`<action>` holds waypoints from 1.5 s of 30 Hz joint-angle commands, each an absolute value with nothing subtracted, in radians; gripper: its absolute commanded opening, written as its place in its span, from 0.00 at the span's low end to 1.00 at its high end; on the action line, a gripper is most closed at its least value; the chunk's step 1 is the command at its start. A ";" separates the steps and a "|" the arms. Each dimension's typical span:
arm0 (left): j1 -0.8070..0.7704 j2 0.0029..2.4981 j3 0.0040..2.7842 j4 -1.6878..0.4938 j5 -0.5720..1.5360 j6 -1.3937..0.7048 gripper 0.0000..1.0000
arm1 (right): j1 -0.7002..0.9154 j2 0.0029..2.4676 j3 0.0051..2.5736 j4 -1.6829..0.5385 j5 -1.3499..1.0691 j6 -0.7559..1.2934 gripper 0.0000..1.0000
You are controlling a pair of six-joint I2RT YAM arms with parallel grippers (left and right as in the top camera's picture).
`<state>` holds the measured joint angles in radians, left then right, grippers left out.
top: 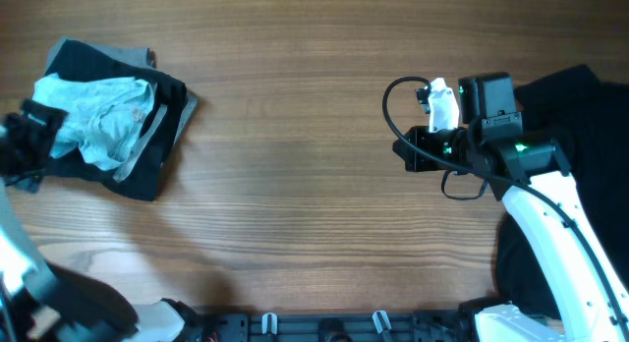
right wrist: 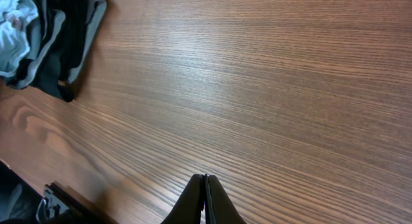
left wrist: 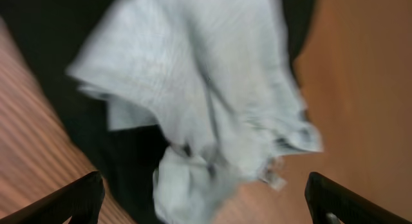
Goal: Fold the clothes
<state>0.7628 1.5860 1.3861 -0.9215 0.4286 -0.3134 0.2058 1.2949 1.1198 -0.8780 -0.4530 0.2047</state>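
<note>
the t-shirt is found bunched in a loose heap near the left edge of the table, toward its far left corner, and it is carried on a black garment with grey lining that is spread beneath it. a second black garment is seen at the right edge, partly covered by the right arm.

the left gripper is held just at the heap, at its side nearest the left edge. its jaws are spread wide, and in the blurred left wrist view the pale fabric is seen directly ahead of them and partly between them. nothing is seen to be clamped. the right gripper is pressed fully shut on nothing, over bare wood well right of the middle, well apart from the heap.

the heap is judged to be unfolded and the task barely begun. little of a long axis can be made out in the crumpled cloth; it is only slightly longer from the left edge toward the middle of the table. the left arm is plainly the nearer one, so a pinch on an edge or sleeve is best made from that side, with the cloth then drawn toward the open middle to be flattened.
</note>
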 commanded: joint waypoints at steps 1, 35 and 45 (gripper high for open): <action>0.785 1.383 1.441 -0.940 0.467 -0.202 0.99 | 0.204 1.299 1.119 -0.876 -0.472 0.213 0.05; 0.082 0.788 1.441 -1.251 0.174 0.139 1.00 | 0.204 0.809 1.301 -1.181 -0.265 0.536 1.00; 0.082 0.788 1.441 -1.251 0.174 0.139 1.00 | 0.203 0.664 1.238 -0.867 -0.264 -0.329 1.00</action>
<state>0.0902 0.7944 1.4357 -1.2541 0.1818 0.1371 0.2058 0.7570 1.2861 -0.9161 -0.2813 0.0185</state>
